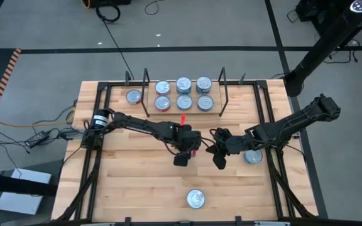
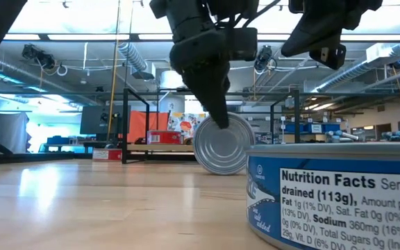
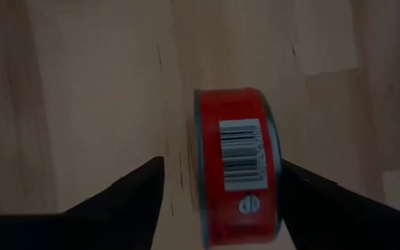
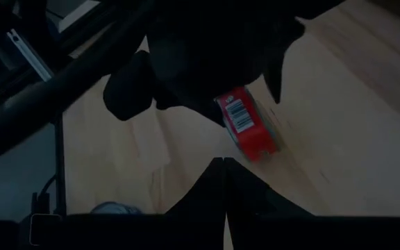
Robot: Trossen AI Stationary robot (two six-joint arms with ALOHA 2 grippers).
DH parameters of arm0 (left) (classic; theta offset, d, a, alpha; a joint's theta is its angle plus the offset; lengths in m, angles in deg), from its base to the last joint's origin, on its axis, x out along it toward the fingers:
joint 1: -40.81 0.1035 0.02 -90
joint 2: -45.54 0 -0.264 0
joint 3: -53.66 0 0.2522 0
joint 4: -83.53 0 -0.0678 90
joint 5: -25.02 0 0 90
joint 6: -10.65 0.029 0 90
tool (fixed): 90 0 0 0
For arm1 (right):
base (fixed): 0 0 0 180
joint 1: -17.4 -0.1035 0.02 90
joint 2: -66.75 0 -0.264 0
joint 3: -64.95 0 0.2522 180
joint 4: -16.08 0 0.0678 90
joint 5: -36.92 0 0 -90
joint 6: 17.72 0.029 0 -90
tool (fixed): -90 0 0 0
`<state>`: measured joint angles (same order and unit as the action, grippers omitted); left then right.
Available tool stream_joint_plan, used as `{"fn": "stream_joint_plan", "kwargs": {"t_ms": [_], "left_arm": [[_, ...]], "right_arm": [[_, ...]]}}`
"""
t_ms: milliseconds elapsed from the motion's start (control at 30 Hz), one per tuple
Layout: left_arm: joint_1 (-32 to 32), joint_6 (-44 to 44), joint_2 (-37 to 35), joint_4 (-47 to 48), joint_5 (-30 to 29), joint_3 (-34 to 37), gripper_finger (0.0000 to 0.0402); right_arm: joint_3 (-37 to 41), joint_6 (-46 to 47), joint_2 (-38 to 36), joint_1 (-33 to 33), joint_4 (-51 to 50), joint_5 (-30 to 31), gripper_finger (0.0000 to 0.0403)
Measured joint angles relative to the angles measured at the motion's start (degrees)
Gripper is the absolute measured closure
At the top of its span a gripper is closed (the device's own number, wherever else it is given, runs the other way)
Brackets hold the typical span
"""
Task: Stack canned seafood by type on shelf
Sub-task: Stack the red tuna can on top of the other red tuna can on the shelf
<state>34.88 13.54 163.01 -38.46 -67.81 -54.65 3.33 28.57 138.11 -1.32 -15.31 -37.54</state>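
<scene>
Six tins sit on the shelf (image 1: 184, 113); in front of it the left gripper (image 1: 187, 150), fingers spread, straddles a red tin (image 3: 236, 167) standing on edge, the right gripper (image 1: 219, 157) shut beside it, three tins unplaced.

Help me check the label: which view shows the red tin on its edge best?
The left wrist view: the red tin fills it, barcode readable, between the open left gripper fingers. The right wrist view shows it dim, the low view only its silver face, the high view a red sliver.
</scene>
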Motion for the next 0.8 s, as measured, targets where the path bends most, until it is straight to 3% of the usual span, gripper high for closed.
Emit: {"fn": "stream_joint_plan", "kwargs": {"t_ms": [300, 433, 800], "left_arm": [[-0.04, -0.04, 0.00, -0.09, 1.23, 0.05, 0.0243], [-0.06, 0.95, 0.00, 2.53, 0.11, -0.91, 0.0251], [1.04, 3.07, 0.00, 22.56, -18.58, -13.17, 0.0251]], "right_arm": [[-0.02, -0.03, 0.00, 0.02, 0.09, 0.06, 0.0392], [-0.02, -0.22, 0.00, 0.02, 0.07, -0.03, 0.0392], [-0.08, -0.69, -4.36, -0.90, -2.47, 0.08, 0.0392]]}}
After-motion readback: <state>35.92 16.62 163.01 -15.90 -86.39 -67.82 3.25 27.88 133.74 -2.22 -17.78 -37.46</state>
